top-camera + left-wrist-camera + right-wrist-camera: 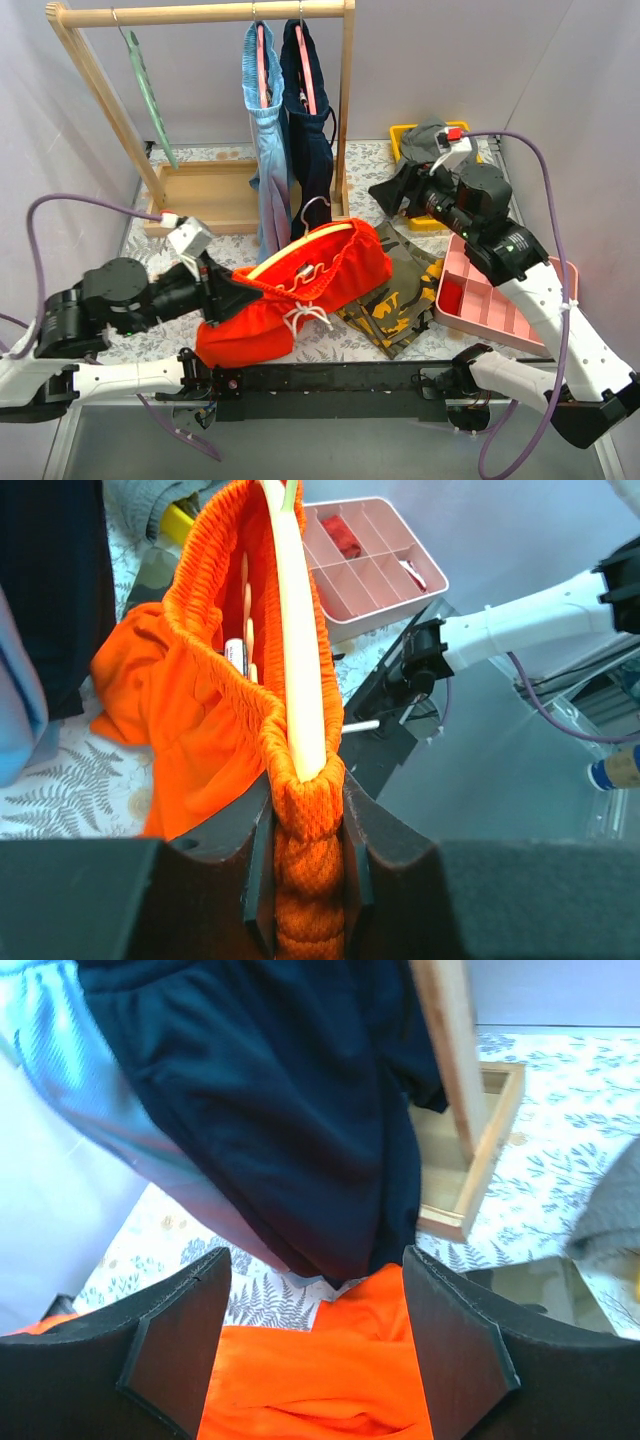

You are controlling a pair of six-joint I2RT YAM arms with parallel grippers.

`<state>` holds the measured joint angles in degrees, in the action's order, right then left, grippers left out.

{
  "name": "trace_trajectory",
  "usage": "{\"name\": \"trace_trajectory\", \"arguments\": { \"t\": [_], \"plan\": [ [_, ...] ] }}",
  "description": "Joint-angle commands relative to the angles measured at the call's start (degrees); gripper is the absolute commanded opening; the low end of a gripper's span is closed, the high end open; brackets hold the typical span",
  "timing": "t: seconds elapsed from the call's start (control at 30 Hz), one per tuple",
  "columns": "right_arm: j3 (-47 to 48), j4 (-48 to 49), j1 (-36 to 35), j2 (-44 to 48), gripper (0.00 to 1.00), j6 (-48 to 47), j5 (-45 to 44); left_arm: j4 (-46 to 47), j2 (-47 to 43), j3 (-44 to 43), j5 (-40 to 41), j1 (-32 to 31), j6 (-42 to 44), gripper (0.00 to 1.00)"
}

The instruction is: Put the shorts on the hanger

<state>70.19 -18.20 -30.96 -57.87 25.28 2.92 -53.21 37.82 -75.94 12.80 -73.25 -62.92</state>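
The orange-red shorts (300, 290) lie in the middle of the table, their waistband lifted. The pale-yellow hanger (300, 251) runs inside the waistband, its metal hook (312, 208) sticking up. My left gripper (225, 290) is shut on the left end of the waistband. In the left wrist view the gripper (308, 850) pinches orange fabric (200, 700) wrapped over the hanger's bar (295, 630). My right gripper (385, 195) is open and empty, just above and right of the shorts' right end. In the right wrist view (315, 1350) orange fabric (320, 1390) lies below its spread fingers.
A wooden rack (200, 14) at the back holds a mint-green hanger (150, 95), light-blue shorts (270, 150) and navy shorts (312, 130), which hang close to the hook. Camouflage shorts (400, 290), a pink compartment tray (500, 300) and a yellow bin with grey shorts (425, 140) are on the right.
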Motion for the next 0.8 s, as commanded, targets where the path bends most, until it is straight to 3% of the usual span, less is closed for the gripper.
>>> {"name": "trace_trajectory", "arguments": {
  "t": [0.0, 0.23, 0.47, 0.77],
  "plan": [
    [2.3, 4.9, -2.9, -2.4, 0.76, -3.5, -2.6, -5.5, -1.2, -9.4, -1.2, 0.0, 0.4, 0.00],
    [3.5, 6.4, -5.6, -4.6, 0.77, -5.1, -6.6, -17.5, 2.2, -25.7, 1.3, 1.7, 1.9, 0.00],
    [3.3, 8.6, -11.5, -6.7, 0.77, -6.7, -13.1, -22.9, 2.1, -37.1, 3.6, 4.3, 3.7, 0.00],
    [1.4, 9.4, -12.0, -7.3, 0.77, -6.7, -15.9, -22.9, -1.6, -40.3, 5.0, 6.5, 4.7, 0.00]
  ]
}}
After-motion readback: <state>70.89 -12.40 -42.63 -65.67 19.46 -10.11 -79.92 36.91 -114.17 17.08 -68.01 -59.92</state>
